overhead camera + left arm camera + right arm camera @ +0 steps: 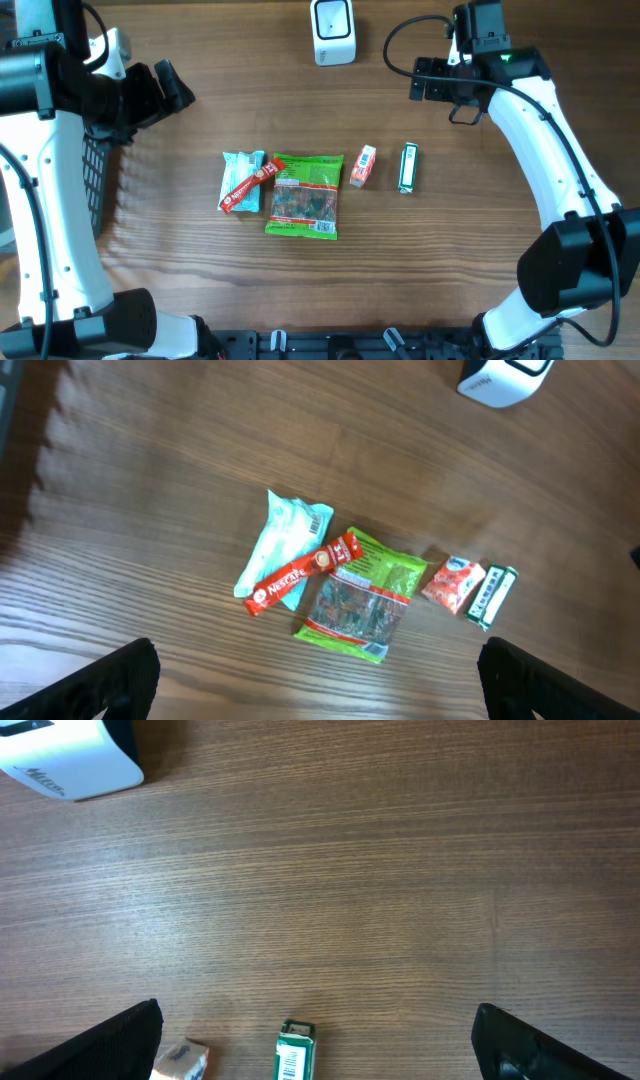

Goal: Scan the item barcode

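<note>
Left gripper (170, 88) left of scanner (332, 30), right gripper (418, 80) right of scanner, both spread apart, empty. Grab green box (407, 167) in front of scanner by edges, barcode kept uncovered, turned toward scanner.

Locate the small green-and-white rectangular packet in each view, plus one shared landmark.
Overhead: green-and-white packet at the row's right end.
Left wrist: packet lower right, beside the small red carton.
Right wrist: packet at bottom edge, centre.
Landmark: white plastic scanner, at the top of all three.
</note>
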`<control>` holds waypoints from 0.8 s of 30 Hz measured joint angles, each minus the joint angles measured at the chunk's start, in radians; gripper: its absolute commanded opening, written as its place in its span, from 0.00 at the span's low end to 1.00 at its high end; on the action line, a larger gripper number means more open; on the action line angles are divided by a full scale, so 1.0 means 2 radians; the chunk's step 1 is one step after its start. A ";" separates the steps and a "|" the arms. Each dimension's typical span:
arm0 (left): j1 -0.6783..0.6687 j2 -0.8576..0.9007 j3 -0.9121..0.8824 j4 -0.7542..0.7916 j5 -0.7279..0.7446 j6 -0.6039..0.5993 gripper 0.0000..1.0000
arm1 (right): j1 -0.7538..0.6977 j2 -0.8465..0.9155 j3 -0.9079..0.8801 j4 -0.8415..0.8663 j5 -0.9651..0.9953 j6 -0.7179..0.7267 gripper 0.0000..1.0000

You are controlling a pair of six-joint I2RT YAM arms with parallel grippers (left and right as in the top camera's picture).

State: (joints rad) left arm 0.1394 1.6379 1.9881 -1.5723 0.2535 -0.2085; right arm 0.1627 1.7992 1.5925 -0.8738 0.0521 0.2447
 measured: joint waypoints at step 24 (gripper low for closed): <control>0.000 -0.004 -0.271 0.173 -0.043 -0.038 1.00 | 0.000 0.000 0.000 -0.043 -0.046 0.010 1.00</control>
State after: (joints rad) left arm 0.1394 1.6306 1.4456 -1.2266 0.1680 -0.2844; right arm 0.1627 1.7996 1.5925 -0.9604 -0.0391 0.2638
